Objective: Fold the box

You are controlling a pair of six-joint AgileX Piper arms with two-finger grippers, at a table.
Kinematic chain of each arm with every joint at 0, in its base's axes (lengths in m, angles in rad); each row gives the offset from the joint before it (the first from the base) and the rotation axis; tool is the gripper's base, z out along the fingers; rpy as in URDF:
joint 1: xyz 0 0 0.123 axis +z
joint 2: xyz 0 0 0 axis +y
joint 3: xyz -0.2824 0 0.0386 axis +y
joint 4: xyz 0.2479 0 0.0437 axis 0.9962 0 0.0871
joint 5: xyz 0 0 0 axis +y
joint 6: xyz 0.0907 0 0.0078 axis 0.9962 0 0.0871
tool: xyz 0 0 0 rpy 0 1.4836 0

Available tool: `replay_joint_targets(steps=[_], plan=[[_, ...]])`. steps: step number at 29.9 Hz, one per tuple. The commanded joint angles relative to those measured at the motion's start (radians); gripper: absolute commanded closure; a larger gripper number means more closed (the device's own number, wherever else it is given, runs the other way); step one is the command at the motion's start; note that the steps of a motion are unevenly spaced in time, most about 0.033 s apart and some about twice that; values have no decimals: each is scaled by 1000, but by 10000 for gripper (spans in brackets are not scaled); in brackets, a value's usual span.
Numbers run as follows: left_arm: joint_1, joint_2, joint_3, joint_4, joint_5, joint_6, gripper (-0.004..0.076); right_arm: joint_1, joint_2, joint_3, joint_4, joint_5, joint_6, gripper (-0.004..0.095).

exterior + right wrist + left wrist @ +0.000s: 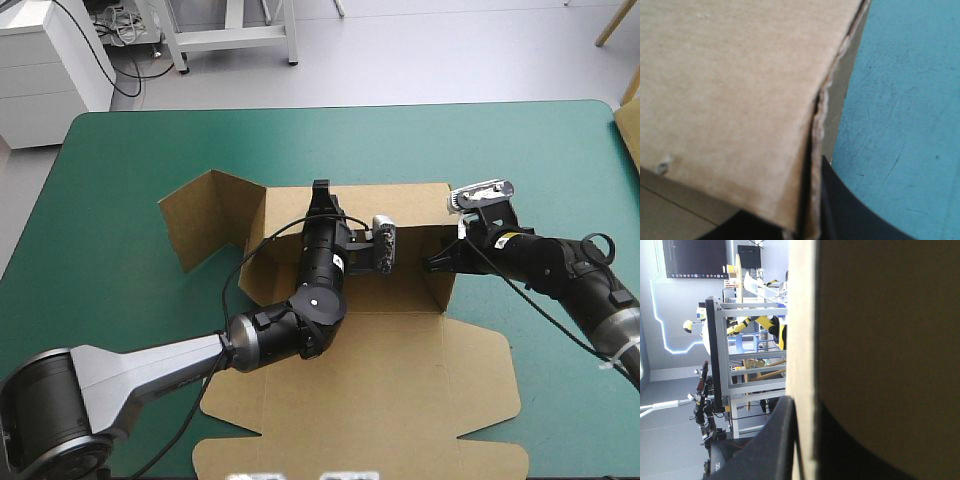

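- The desk [130, 150] carries the box [400, 300] at its middle. The box is half raised, and its long axis runs 9 to 3 o'clock.
- The lid [350, 410] lies flat and reaches from the tray toward 6 o'clock, down to the desk's near edge.
- The far wall [400, 205] stands upright at the box's 12 o'clock.
- My left fingers [777, 440] are clamped over the top edge of that wall, with the board's edge running between them.
- The side flap [205, 225] at 9 to 10 o'clock stands up but splays outward, away from the tray and not tucked in.
- The right wall [440, 285] stands at 3 o'clock.
- My right fingers [855, 215] pinch its corner, one on each face of the board.
- I judge that the coming move turns on the splayed flap. It lies at 9 o'clock from my left fingers, well apart from the right ones, so my left arm is the nearer. The right arm would do best to hold its corner steady.
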Motion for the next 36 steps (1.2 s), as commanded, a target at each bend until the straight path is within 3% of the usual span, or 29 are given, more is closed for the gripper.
replay_joint_targets(steps=[1,7,20,26,32,36], plan=[[-7,-27,-11,20,-38,-11,584,21,-13,-20,-145,-9,110,904],[-9,-30,-11,40,-27,-13,337,21,-13,-31,-225,11,159,905],[-108,-151,-15,204,-26,-89,329,21,-11,-201,-355,204,257,906],[-232,-221,-15,148,23,-96,430,19,27,-253,-385,311,303,906],[-288,-303,-15,-41,52,-84,728,19,153,-357,-383,439,305,906],[-257,-365,-21,-51,59,-84,722,19,260,-469,-383,510,305,907]])
